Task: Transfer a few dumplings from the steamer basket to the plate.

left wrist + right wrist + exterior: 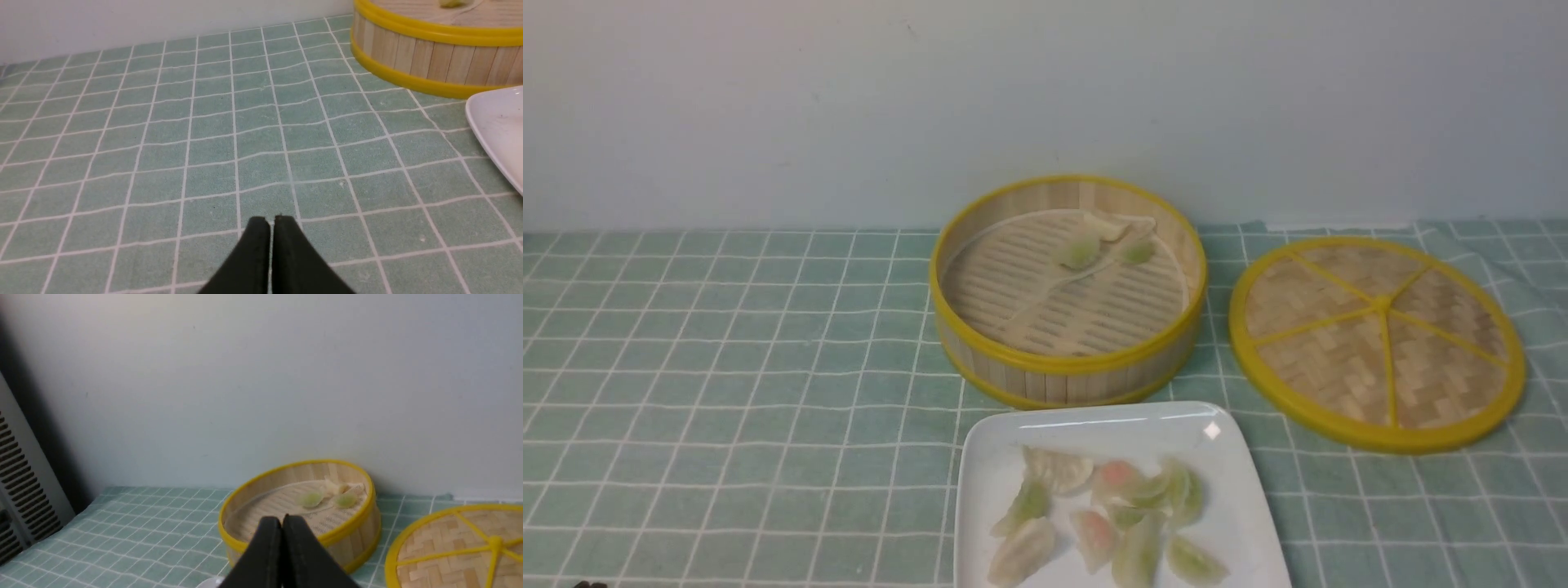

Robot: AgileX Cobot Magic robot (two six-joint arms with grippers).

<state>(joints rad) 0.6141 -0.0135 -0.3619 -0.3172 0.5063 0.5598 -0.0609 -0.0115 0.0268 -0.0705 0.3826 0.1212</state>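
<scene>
Front: looks forward and down across the surface [727, 367]. Left wrist: low, close above it. Right wrist: higher, facing the wall [261, 375]. Shared by all: the basket [1068, 362].

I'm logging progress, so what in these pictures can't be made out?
- Plate: near edge cut off by the front view's bottom; its dumplings overlap, count unsure.
- Basket: near floor hidden by its own wall in the front view, by the right gripper in the right wrist view.

Staged tabletop, lab-bench feel with kitchen props: green checked tablecloth [727, 367] against a bare pale wall [768, 98], 1 bamboo steamer basket [1067, 371], 1 woven lid [1376, 343], 1 white plate [992, 465]. Grey vented panel [16, 477] at the side.
</scene>
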